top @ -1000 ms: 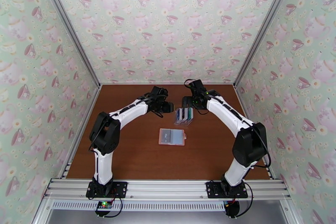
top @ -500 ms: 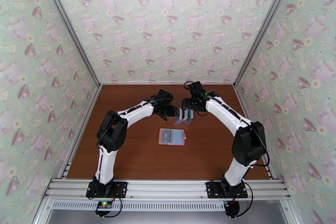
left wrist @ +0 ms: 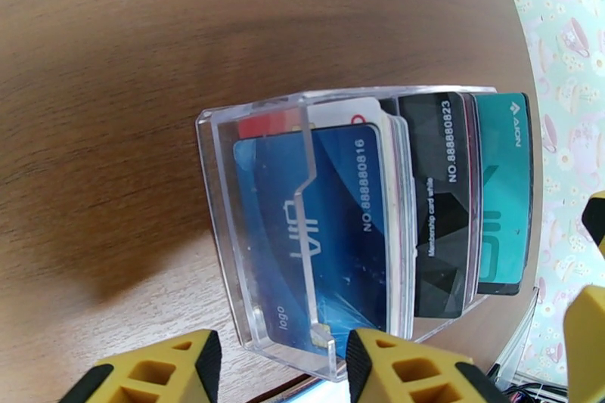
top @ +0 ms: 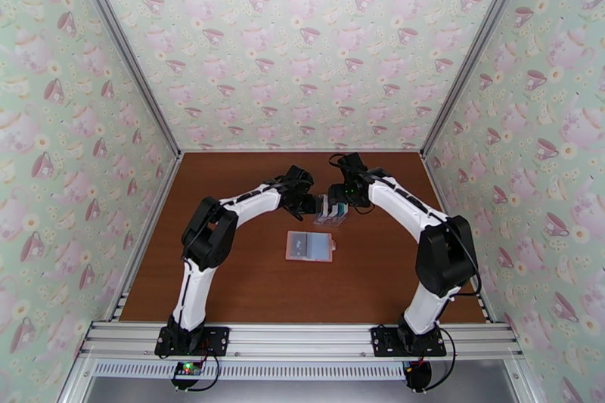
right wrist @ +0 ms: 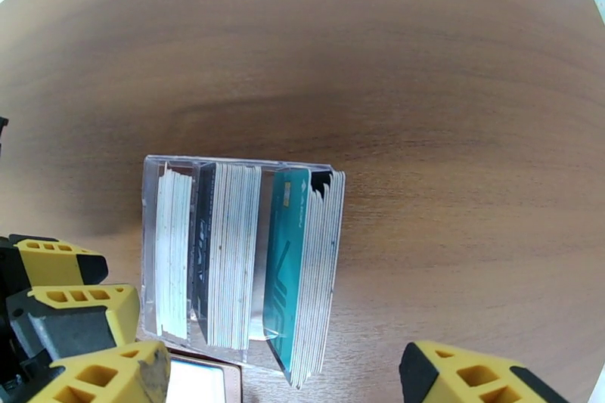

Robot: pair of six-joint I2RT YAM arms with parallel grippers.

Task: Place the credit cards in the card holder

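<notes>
Left end effector (left wrist: 283, 364) open at one end of the clear plastic rack (left wrist: 227, 193); right end effector (right wrist: 281, 376) spread wide by its upright thin plastic cards (right wrist: 227, 253); pink folding wallet (top: 309, 246) lies apart.

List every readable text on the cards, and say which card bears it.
"NO.888880816", "VIP" and "logo": blue card.
"NO.888880823" and "Membership card": black card.
The small word beside the emblem on the teal card reads "AION".

Blue, black and teal credit cards (left wrist: 363, 215); pink card holder (top: 309, 246).
</notes>
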